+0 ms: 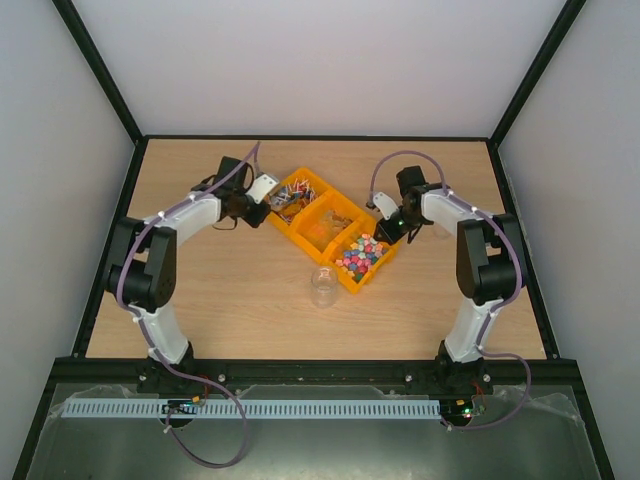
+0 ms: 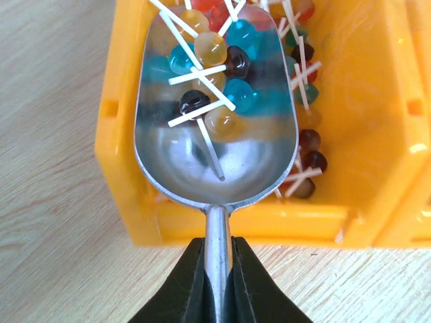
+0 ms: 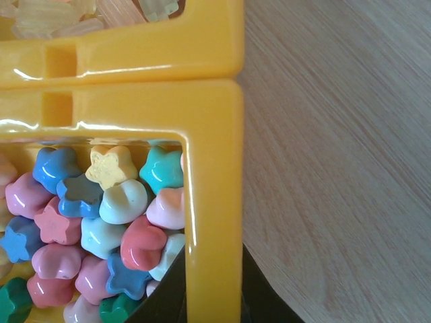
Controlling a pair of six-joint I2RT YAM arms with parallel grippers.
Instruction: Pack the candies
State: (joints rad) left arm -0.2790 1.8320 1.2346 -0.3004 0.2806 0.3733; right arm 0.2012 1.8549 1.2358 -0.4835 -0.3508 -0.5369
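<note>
Candies (image 3: 124, 202) rest on the table (image 1: 220, 310) in three yellow bins (image 3: 135, 60), a clear cup (image 1: 323, 286) just beside them. Right gripper (image 3: 212, 299) is clamped on the star-candy bin (image 3: 209, 202) at its wall; hold it steady. Left gripper (image 2: 217, 269) grasps the scoop (image 2: 215, 148) handle. Lift the scoop level and slowly so the loaded lollipops (image 2: 236, 94) stay in before moving to the cup.

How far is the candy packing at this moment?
Done: nothing visibly; the clear cup looks empty. In hand: the left gripper holds the scoop, loaded with lollipops, over the lollipop bin; the right gripper clamps the wall of the star-candy bin. Left: probably carrying the load to the cup and tipping it in.
</note>
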